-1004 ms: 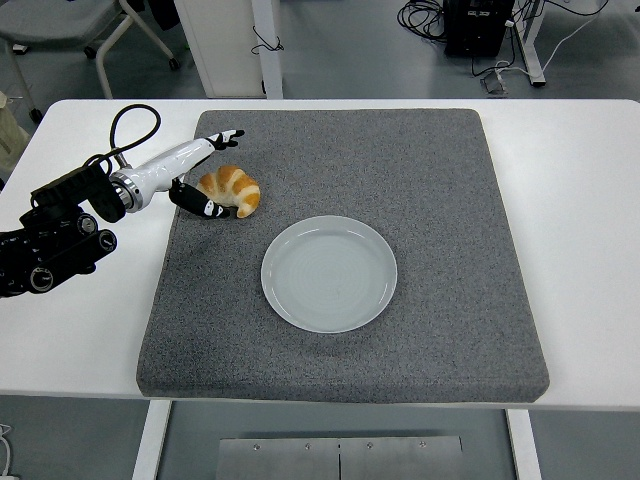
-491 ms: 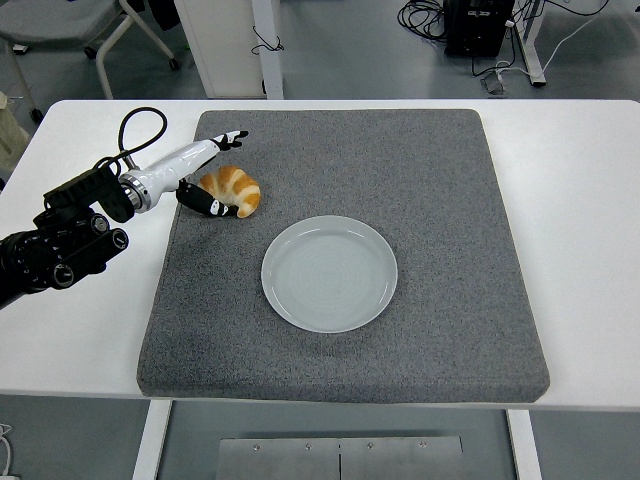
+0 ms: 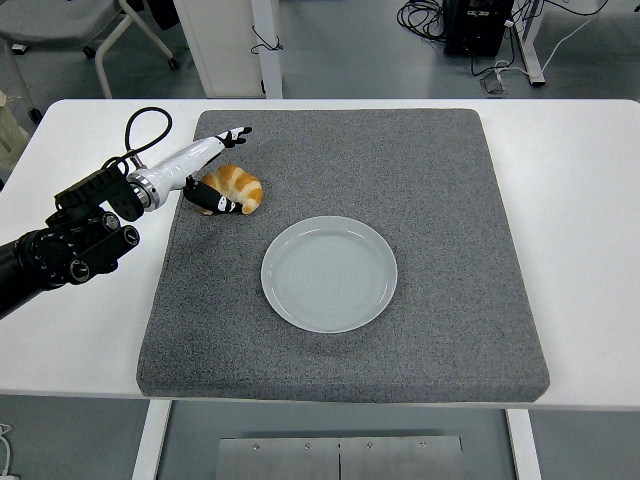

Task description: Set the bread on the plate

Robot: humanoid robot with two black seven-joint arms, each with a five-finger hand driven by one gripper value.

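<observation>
My left hand [image 3: 213, 172] lies open around the bread [image 3: 236, 187] near the grey mat's [image 3: 440, 180] far-left corner; the plate [image 3: 329, 273] sits mid-mat, apart.

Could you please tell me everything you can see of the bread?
The bread is a golden-brown croissant, curved, with ridged, lighter bands. It lies on the grey mat, up and left of the empty plate, clear of it. The left hand brackets its left side, fingers spread above and below; a firm grasp is not evident.
</observation>
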